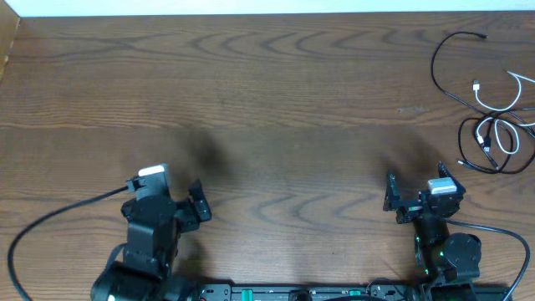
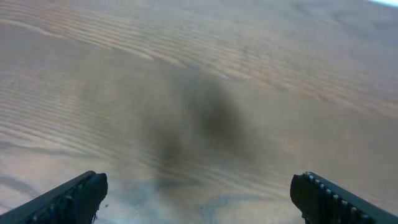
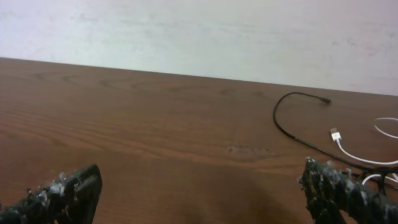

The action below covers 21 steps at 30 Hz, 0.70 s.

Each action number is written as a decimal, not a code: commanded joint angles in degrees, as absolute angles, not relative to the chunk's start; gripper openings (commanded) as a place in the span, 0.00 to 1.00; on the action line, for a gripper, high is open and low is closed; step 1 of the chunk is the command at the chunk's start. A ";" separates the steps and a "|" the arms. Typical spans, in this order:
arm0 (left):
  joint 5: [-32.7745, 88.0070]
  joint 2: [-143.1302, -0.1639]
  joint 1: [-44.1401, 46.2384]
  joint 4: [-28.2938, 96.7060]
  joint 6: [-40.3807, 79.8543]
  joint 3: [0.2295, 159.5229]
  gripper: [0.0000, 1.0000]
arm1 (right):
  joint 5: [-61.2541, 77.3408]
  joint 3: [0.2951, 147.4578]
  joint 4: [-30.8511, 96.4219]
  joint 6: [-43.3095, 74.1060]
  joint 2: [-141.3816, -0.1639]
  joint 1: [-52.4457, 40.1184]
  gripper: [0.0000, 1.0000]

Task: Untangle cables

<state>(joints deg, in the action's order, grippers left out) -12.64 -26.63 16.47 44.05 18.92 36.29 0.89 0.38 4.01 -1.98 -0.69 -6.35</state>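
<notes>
Nearest to us, the left gripper (image 2: 199, 186) stands with its jaws spread wide over bare wood, holding nothing; the right gripper (image 3: 200, 177) is just as wide open and just as empty; both sit at the near edge of the table (image 1: 267, 100), well apart from the work; the cables (image 1: 489, 134) lie heaped at the far right corner, partly running off the overhead view; we count one white cable (image 1: 476, 86) with a small plug showing, one black cable (image 1: 434, 67) sweeping out in a broad free arc, and what we take for a second black one looped through the white, though the knot is too small for us to be sure; we judge them light, limp and thin, likely to slide on the wood and to drag their neighbours along; we would pinch the free black arc (image 3: 275, 118) clear of the heap, or a plug end, which is stiffer and gives the fingers more to bite on
</notes>
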 commanded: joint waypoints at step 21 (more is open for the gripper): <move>6.17 -0.27 2.15 -3.55 6.87 3.20 0.99 | 1.54 0.32 4.27 -2.68 -0.27 -6.96 0.99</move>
<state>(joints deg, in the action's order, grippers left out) 5.02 -2.57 2.39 -0.14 11.11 5.10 0.97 0.38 4.01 -2.00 -0.69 -6.35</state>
